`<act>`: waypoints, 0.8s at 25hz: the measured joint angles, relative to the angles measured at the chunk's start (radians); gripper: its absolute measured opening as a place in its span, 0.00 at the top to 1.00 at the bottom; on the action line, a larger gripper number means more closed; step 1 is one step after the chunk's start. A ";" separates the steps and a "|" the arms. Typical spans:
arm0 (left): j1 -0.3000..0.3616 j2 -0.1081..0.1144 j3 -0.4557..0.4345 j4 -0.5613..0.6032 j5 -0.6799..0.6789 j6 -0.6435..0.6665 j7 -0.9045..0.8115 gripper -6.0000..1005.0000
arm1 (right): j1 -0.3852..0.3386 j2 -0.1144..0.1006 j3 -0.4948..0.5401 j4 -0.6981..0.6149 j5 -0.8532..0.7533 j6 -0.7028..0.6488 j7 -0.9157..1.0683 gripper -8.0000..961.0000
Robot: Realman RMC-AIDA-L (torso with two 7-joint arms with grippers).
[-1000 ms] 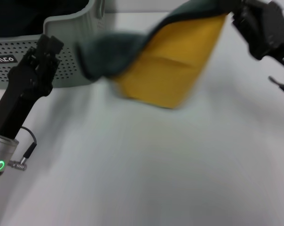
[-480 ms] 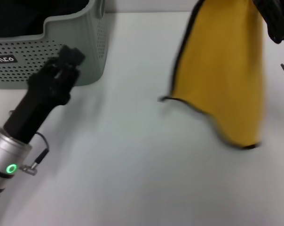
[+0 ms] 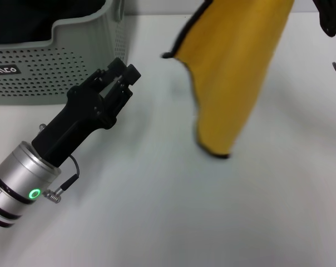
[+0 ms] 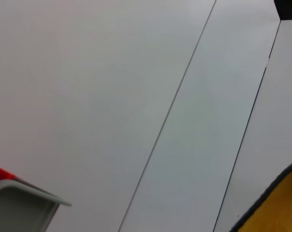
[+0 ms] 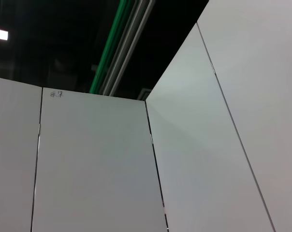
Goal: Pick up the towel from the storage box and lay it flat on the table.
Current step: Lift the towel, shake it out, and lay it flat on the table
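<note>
Towel point(image 3: 235, 72) hung over bench point(image 3: 157, 211) centre from right tool, grip unseen; left tool point(image 3: 123, 75) empty, partly open. Risk: folded landing.

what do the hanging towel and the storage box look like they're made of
The towel looks like soft plush cloth, matte yellow-orange with black stitched edging, draping in loose folds. The storage box seems to be moulded plastic, pale grey-green and smooth, with dot-perforated walls and rounded corners.
</note>
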 joint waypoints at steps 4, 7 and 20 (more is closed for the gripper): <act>-0.001 0.000 0.000 -0.001 0.001 -0.004 0.000 0.56 | 0.000 -0.001 0.001 -0.002 0.002 -0.001 0.001 0.99; -0.007 0.000 0.000 -0.002 0.024 -0.025 -0.004 0.54 | 0.001 -0.003 0.001 -0.002 0.002 -0.004 0.003 0.99; -0.052 0.000 -0.003 -0.003 0.181 -0.064 0.073 0.53 | 0.013 -0.001 0.001 -0.004 0.002 -0.030 0.005 0.99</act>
